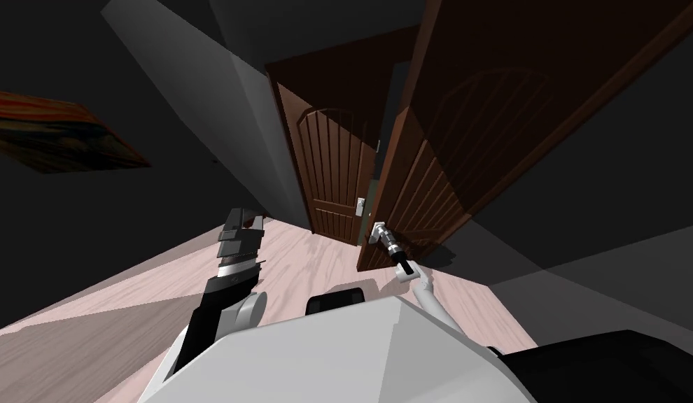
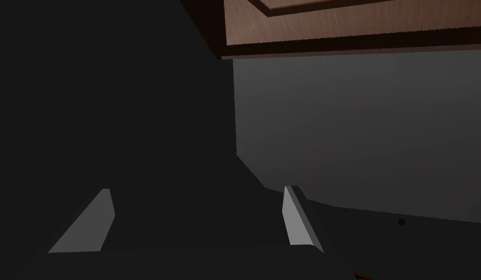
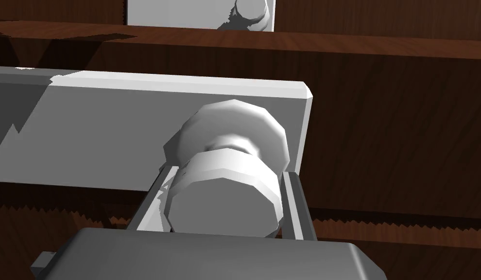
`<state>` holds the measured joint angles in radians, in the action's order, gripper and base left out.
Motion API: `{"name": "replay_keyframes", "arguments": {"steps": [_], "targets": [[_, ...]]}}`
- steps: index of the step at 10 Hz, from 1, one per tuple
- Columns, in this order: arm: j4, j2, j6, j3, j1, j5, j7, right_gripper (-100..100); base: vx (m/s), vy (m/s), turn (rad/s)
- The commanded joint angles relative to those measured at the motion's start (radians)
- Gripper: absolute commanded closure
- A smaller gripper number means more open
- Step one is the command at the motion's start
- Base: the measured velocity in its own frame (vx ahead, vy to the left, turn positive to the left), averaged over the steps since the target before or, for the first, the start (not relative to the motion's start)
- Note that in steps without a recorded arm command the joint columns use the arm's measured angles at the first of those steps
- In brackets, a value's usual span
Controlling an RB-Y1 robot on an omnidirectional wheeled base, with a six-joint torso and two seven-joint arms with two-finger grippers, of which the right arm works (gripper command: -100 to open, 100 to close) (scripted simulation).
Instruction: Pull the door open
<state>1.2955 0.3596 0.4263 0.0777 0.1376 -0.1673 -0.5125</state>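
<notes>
"Ahead to the right, what does the right end effector [image 3: 225,180] hold?"

"It pinches the round grey knob [image 3: 220,209] on the brown door [image 1: 415,196], which stands ajar. The knob looks rigid, smooth, likely slippery; the panel stiff, probably heavy. The left end effector [image 2: 198,189] hangs spread. No writing is readable."

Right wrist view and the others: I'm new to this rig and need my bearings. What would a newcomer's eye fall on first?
The right gripper, shut on the light grey door knob, fingers pressing its sides, before a grey plate on the dark brown door. In the head view that door looks partly open, ahead to my right. The left gripper is open, raised over the pale floor on my left.
</notes>
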Motion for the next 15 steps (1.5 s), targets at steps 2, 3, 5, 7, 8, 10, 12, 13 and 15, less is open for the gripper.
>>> {"name": "replay_keyframes", "arguments": {"steps": [2, 3, 5, 7, 8, 10, 12, 13, 15], "targets": [[0.026, 0.029, 0.027, -0.034, 0.042, -0.01, -0.041, 100, -0.241, -0.108, 0.128], [0.032, 0.04, 0.036, -0.042, 0.051, -0.012, -0.052, 100, -0.199, -0.108, 0.09], [0.032, 0.043, 0.036, -0.044, 0.059, -0.014, -0.053, 100, -0.138, -0.088, 0.069], [0.037, 0.074, 0.08, -0.056, 0.089, -0.022, -0.087, 100, -0.189, -0.095, 0.151], [0.039, 0.086, 0.097, -0.06, 0.099, -0.025, -0.099, 100, -0.246, -0.09, 0.158], [0.044, 0.112, 0.132, -0.066, 0.12, -0.03, -0.125, 100, -0.23, -0.093, 0.135], [0.047, 0.135, 0.163, -0.072, 0.139, -0.035, -0.148, 100, -0.226, -0.087, 0.101], [0.049, 0.147, 0.179, -0.075, 0.149, -0.037, -0.16, 100, -0.199, -0.097, 0.105], [0.042, 0.153, 0.185, -0.074, 0.155, -0.038, -0.161, 100, -0.102, -0.056, 0.059]]}}
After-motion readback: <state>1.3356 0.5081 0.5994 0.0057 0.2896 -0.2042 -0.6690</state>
